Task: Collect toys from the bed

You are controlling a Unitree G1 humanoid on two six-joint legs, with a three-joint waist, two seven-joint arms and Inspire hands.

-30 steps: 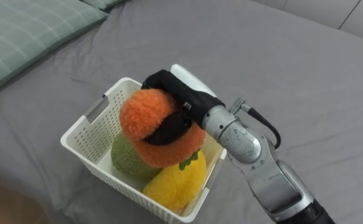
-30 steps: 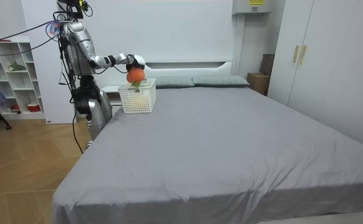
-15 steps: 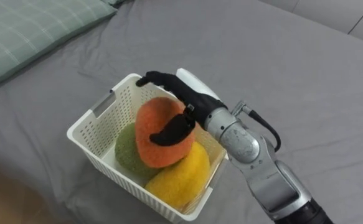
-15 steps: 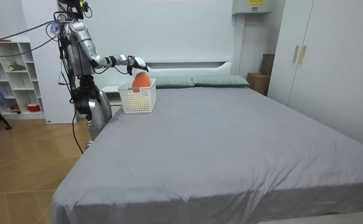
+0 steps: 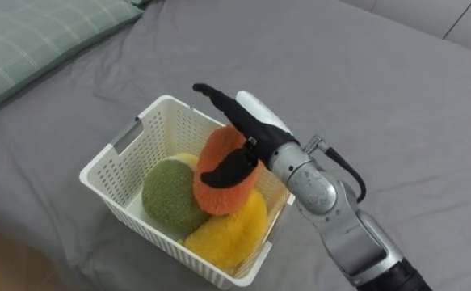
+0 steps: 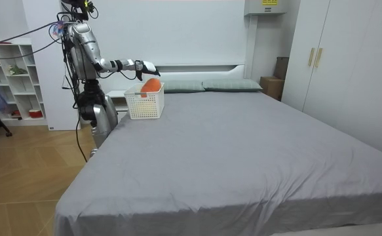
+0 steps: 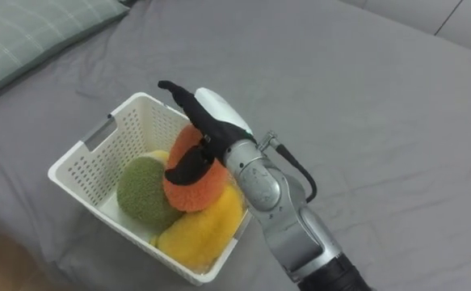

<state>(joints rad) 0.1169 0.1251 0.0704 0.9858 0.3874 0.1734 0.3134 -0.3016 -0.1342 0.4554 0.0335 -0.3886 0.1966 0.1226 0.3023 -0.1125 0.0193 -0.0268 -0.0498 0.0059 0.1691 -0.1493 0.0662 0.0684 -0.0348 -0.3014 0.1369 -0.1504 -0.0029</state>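
Observation:
A white slatted basket [image 5: 106, 162] stands on the grey bed near its edge. Inside lie a fuzzy green toy [image 5: 166, 198], a yellow toy [image 5: 227, 230] and, on top, an orange toy [image 5: 223, 190]. My right hand [image 5: 239, 121] hovers over the basket's far side, open, with straight fingers stretched out above the orange toy and the thumb down against it. In the room view I stand at the bed's head corner with that hand [image 6: 146, 67] held out over the basket [image 6: 145, 105].
A green checked pillow [image 5: 33, 40] lies left of the basket. Grey bedding [image 5: 397, 105] spreads wide to the right. In the room view a shelf unit [image 6: 14, 78] stands behind me and a wardrobe [image 6: 335, 59] at the far side.
My right hand's fingers have uncurled from the orange toy. The toy has dropped from above the rim down into the basket, onto the green and yellow toys.

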